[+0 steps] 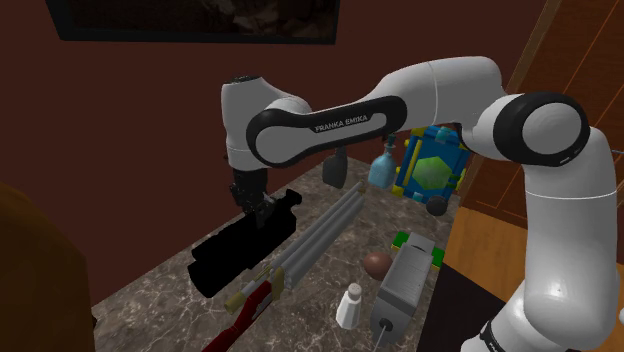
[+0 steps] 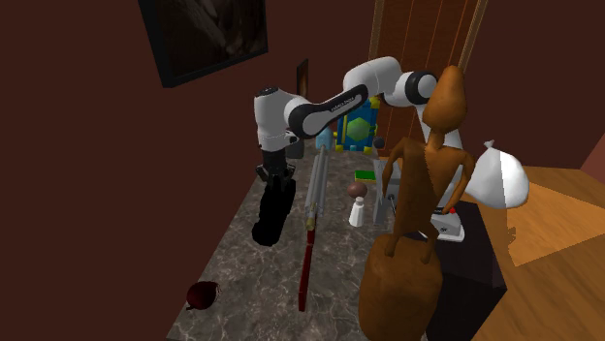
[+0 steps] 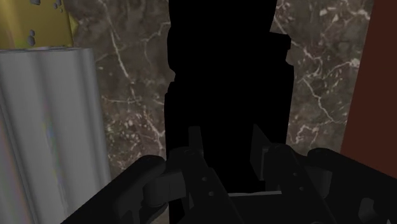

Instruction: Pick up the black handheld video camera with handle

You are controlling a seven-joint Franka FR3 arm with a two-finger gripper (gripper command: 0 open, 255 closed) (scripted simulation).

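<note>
**Containers.** No open vessel shows. A blue-and-yellow frame (image 1: 445, 150) stands at the worktop's (image 1: 160, 300) far end with a green piece set in its middle. A blue bottle (image 1: 383, 170) stands just beside it, contents not visible. A white shaker (image 1: 350, 305) stands upright near a grey box (image 1: 400, 290).

**Task item.** The black camera (image 1: 225, 262) lies on the marble worktop just beside a long grey gun (image 1: 320, 235) with a red stock.
- Its long axis runs roughly parallel to the gun, from the shoulder view's lower left to its upper right.
- The end under the hand looks higher than the other.
- Which end carries the lens cannot be told, and whether the lower end touches the marble is unclear.

**Hand.** The hand (image 1: 262, 212) comes down on the camera's upper end. In the wrist view its fingers (image 3: 196, 149) clasp the black body (image 3: 226, 63) between them, so it is grasping the camera.

**By view.**
- Shoulder view: a brown ball (image 1: 377, 263) between gun and box, and a framed picture (image 1: 200, 18) on the dark wall.
- Second exterior view:
  - a dark red round thing (image 2: 202, 295) on the near worktop (image 2: 242, 281), well apart from the camera (image 2: 269, 218);
  - a tall brown figure (image 2: 412, 242) in the foreground;
  - the hand (image 2: 278, 179), gun (image 2: 313, 194) and shaker (image 2: 358, 211) also appear here.
- Wrist view: the hand (image 3: 227, 137), the gun's grey barrels (image 3: 51, 127) beside the camera, marble (image 3: 137, 83) between them, and a red-brown wall (image 3: 375, 76) on the other side.
</note>
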